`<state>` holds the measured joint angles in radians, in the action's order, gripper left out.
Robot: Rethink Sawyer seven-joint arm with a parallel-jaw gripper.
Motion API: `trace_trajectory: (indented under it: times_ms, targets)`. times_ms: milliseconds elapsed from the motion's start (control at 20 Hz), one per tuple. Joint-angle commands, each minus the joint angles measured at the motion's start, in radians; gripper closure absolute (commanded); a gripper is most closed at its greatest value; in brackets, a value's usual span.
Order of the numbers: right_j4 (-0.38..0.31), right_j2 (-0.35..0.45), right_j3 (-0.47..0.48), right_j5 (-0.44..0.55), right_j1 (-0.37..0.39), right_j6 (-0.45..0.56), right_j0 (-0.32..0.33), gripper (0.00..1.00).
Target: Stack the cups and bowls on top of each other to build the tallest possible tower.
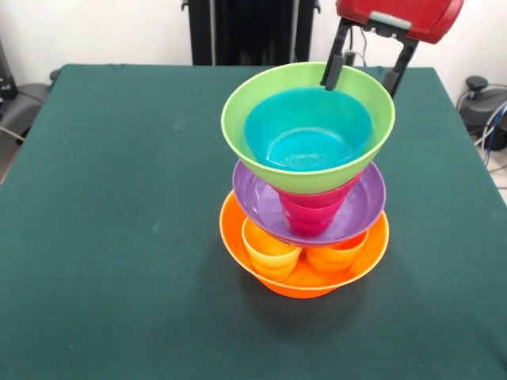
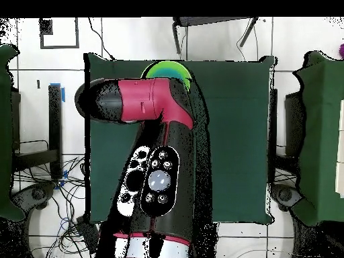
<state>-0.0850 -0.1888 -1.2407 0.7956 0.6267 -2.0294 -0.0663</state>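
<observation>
We are observing the black two-fingered gripper (image 1: pixel 369 69) standing open, empty, over the far rim of the glossy lime green plastic bowl (image 1: pixel 245 99). It is topping the multicoloured tower (image 1: pixel 305 222) near the tabletop's centre. We are judging it light, slick, topple-prone; rims offer the best hold.

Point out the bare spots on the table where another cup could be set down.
The green cloth table lies bare across the whole stretch left of the tower, and in a narrower strip to its right and along the near edge. It is crowded at the tower itself, where the open tool hangs at the lime bowl's far rim.
</observation>
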Motion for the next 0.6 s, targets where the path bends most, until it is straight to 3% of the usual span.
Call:
trace_trajectory:
  times_ms: [50, 600]
  targets:
    - [-0.035, 0.135, -0.094, 0.048, -0.016, 0.104, 0.017, 0.00]
    - [-0.006, 0.183, -0.088, 0.132, 0.012, 0.100, 0.014, 0.00]
